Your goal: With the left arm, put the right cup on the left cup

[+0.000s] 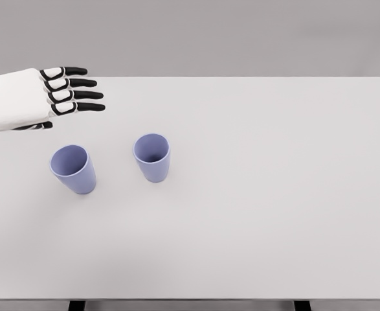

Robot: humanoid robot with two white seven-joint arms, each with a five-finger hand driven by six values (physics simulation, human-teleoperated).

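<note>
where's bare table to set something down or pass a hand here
The table is bare right of the right cup and along the near edge. It is crowded at the left: the left cup sits just in front of the open left hand, with a narrow gap between the cups.

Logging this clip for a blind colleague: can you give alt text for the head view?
Two upright blue-violet cups, the left cup and the right cup, stand apart on a white table. The robot's left hand hovers at the upper left beyond them, fingers extended and holding nothing. No right arm shows.
</note>
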